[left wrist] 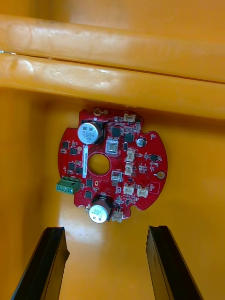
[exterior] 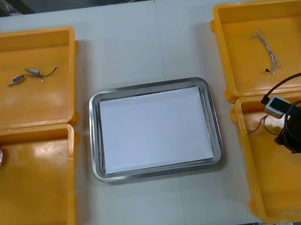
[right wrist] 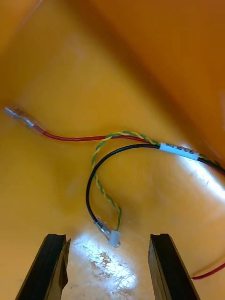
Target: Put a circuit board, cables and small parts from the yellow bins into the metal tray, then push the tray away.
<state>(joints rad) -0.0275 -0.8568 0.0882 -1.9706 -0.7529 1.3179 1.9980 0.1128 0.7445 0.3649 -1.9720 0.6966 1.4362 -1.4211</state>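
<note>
Hovering low inside the near right yellow bin (exterior: pixel 281 195), the right claw (right wrist: pixel 108 239) is seen with its black fingers spread wide and nothing between them. Just ahead of the fingers, a cable (right wrist: pixel 122 140) of red, black and twisted yellow-green wires lies loose on the bin floor. Its small white plug (right wrist: pixel 114 239) rests in the gap between the fingers.

The left claw (left wrist: pixel 105 229) is likewise spread and empty. It is held over a round red circuit board (left wrist: pixel 110 164), which lies flat on the floor of the near left yellow bin (exterior: pixel 36 214), close to that bin's far wall. The metal tray (exterior: pixel 99 168), white inside, sits at the middle of the worktop between the bins, and nothing has been placed in it yet.

The step in hand appears to be the first pick. The cable would probably be best taken a little beyond the plug, where the black and twisted wires run close together, with the fingers lowered to the bin floor and closed across the wires rather than along them. The board is likely harder to pick up, since it lies flat. An edge grip is suggested, kept clear of the two silver-topped capacitors and the green terminal block.
</note>
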